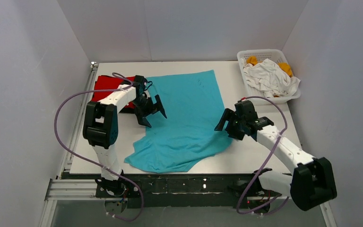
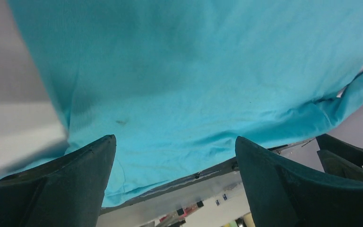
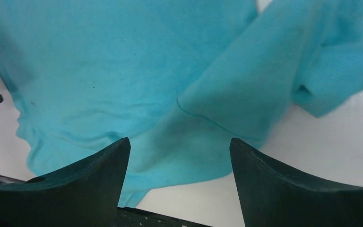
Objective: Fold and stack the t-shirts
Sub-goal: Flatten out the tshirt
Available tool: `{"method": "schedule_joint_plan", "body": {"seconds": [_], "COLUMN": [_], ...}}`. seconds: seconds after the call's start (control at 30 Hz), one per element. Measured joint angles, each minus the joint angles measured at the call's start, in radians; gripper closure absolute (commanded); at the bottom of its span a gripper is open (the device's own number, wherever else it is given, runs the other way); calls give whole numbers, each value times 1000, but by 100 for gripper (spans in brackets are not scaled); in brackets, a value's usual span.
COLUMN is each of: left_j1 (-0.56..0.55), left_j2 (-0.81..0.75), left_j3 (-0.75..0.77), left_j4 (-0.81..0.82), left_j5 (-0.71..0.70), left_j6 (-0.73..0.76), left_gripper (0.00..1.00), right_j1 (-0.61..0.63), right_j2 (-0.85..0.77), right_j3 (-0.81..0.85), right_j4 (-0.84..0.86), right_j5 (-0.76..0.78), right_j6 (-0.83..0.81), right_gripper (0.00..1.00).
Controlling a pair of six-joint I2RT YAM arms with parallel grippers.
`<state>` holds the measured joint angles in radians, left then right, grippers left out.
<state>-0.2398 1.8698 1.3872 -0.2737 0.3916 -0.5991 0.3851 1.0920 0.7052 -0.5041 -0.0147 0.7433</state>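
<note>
Across the middle of the white table [image 1: 260, 161] lies the turquoise t-shirt [image 1: 184, 123], soft knit cloth, flat at its far end and rumpled near (sleeves hard to make out). A red t-shirt [image 1: 108, 87] at far left is partly hidden by the left arm. Crumpled white shirts [image 1: 269, 78] fill the plastic lattice basket [image 1: 242, 59]. The left gripper [image 1: 157, 121] and right gripper [image 1: 227, 132] hang over the turquoise shirt's side edges, fingers spread, grasping nothing.
</note>
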Motion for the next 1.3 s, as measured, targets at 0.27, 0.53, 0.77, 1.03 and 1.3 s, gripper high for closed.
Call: {"method": "schedule_joint_plan", "body": {"seconds": [0.27, 0.53, 0.77, 1.03, 1.3], "left_j1": [-11, -114, -347, -598, -640], "left_j2": [76, -143, -283, -63, -58], "left_j3": [-101, -383, -545, -320, -224], "left_j4": [66, 133, 212, 215, 221], "left_j5": [45, 0, -28, 55, -39], "left_j6": [-10, -74, -225, -311, -241], "left_gripper": [2, 2, 2, 2, 2], "right_j1": [12, 13, 13, 13, -11], "right_j2": [384, 764, 1070, 1223, 1097], "right_j3": [116, 594, 1008, 1274, 1226], "right_j4": [152, -6, -138, -204, -267], "right_j5": [-60, 51, 63, -23, 24], "right_j6": [14, -45, -142, -230, -320], "right_gripper": [15, 15, 18, 18, 17]}}
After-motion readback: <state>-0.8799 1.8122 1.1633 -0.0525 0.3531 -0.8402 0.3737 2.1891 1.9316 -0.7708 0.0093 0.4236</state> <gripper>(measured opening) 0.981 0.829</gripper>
